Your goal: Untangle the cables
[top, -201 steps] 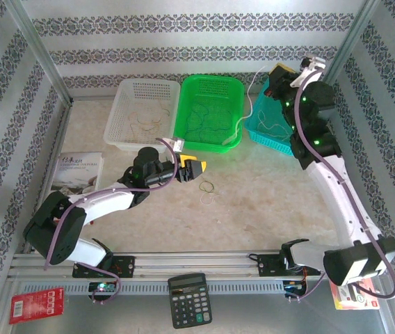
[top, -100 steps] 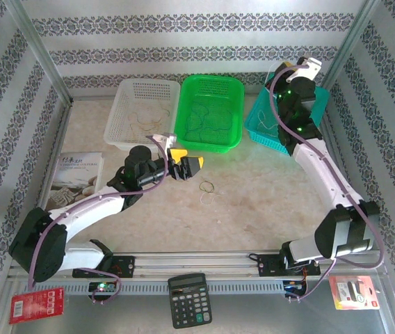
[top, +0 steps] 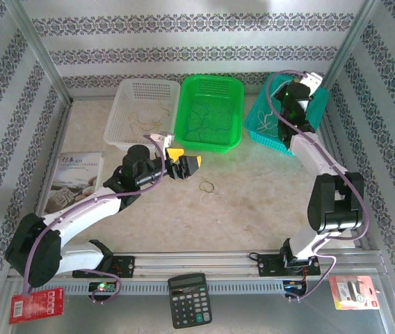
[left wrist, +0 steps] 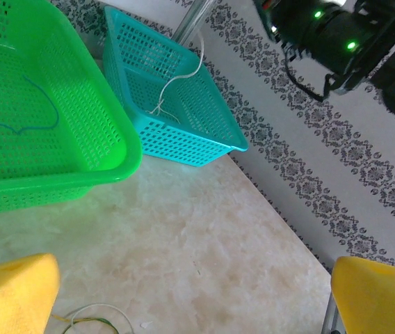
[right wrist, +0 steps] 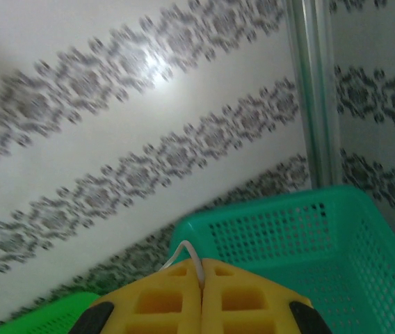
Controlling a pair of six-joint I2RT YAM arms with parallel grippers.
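Observation:
A thin tan and greenish cable loop lies on the marble table, just right of my left gripper. That gripper's yellow fingers stand wide open with nothing between them; in the left wrist view the gripper has the loop by its left finger. My right gripper is shut on a whitish cable above the teal basket. This whitish cable hangs down into the teal basket. Blue cables lie in the green basket, tan ones in the white basket.
A booklet lies at the table's left edge. A calculator, a red packet and a small package sit on the near rail. Patterned walls and metal posts close in the back and sides.
The right arm has come down over the teal basket, carrying the whitish cable. The left gripper opened wider and drew slightly left.

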